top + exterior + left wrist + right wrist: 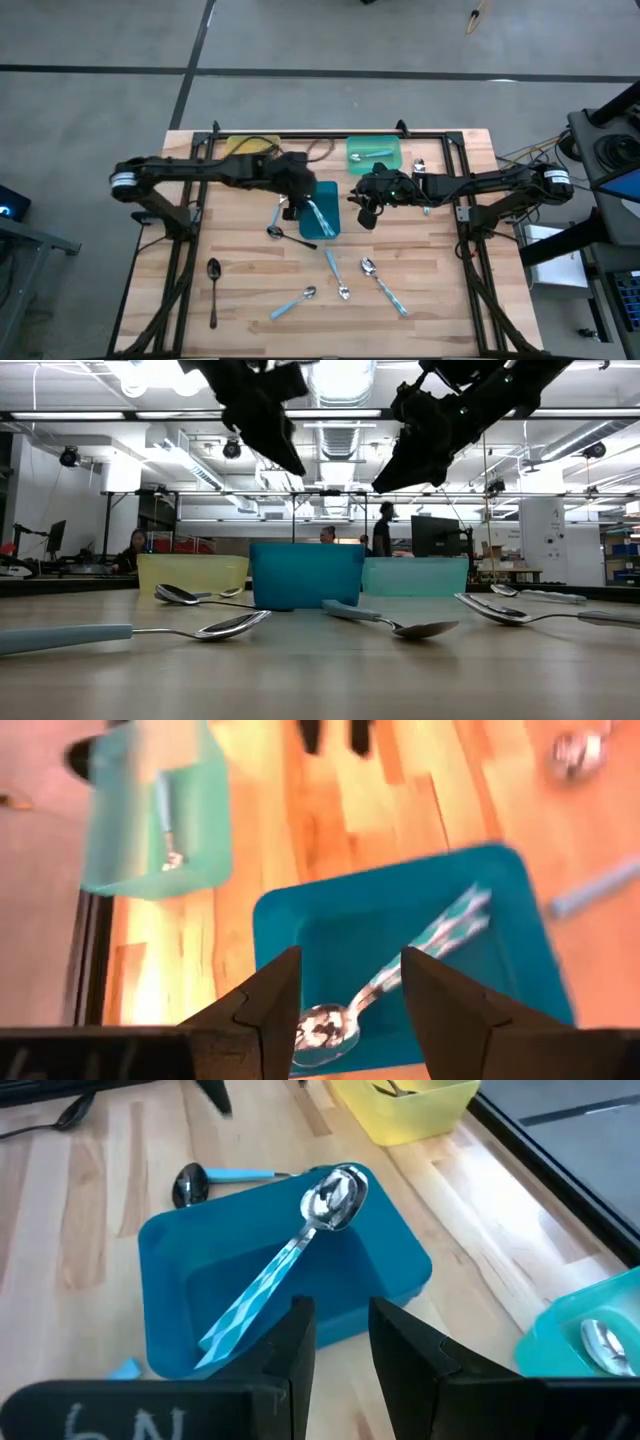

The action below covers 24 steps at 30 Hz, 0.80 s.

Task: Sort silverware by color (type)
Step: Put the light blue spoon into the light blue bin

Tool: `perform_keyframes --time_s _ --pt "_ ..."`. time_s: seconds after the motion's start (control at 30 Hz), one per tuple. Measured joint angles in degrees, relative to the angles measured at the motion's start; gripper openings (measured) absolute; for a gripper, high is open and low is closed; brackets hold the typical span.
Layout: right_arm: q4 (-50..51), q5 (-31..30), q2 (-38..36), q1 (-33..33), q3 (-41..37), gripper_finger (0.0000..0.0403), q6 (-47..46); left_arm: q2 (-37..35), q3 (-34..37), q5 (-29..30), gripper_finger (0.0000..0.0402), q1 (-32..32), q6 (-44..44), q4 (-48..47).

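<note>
Showing handwritten "6N": right gripper (340, 1342)

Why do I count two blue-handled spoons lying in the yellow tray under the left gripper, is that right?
Not quite. One blue-handled spoon lies in the blue tray, not the yellow one, as the left wrist view shows. The left gripper hangs open over that tray, and the yellow tray sits off to the side.

Both arms are dark, slender and jointed, each with a pale silvery band near its base. The left gripper (345, 1010) has two black wedge-shaped fingers (265, 1010). The right gripper (340, 1345) looks alike (white handwritten marks on its body).
</note>
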<state>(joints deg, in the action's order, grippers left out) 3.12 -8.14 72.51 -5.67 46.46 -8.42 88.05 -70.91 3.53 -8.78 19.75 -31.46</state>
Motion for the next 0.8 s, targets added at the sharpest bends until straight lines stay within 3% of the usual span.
perform_keyframes --time_s 0.13,0.3,0.43,0.63,0.8 --pt "0.0 -1.0 0.0 -0.2 0.0 0.0086 -0.2 -7.0 8.5 0.0 0.0153 0.0 -5.5 7.2" --pt "0.0 -1.0 0.0 -1.1 0.0 0.0086 -2.5 -15.8 23.0 0.5 0.0153 0.0 -9.2 24.5" --pt "-0.1 -1.1 0.0 -2.0 0.0 0.0086 -4.6 -21.4 30.6 6.1 0.0153 0.0 -10.2 35.8" --pt "1.4 -1.0 -0.1 -4.3 0.0 0.0084 -8.6 -27.1 33.5 9.5 0.0153 0.0 -14.9 35.1" --pt "9.7 -1.0 -0.3 -6.1 1.9 0.0085 -8.7 -29.1 33.8 9.5 0.0153 0.0 -21.5 29.4"
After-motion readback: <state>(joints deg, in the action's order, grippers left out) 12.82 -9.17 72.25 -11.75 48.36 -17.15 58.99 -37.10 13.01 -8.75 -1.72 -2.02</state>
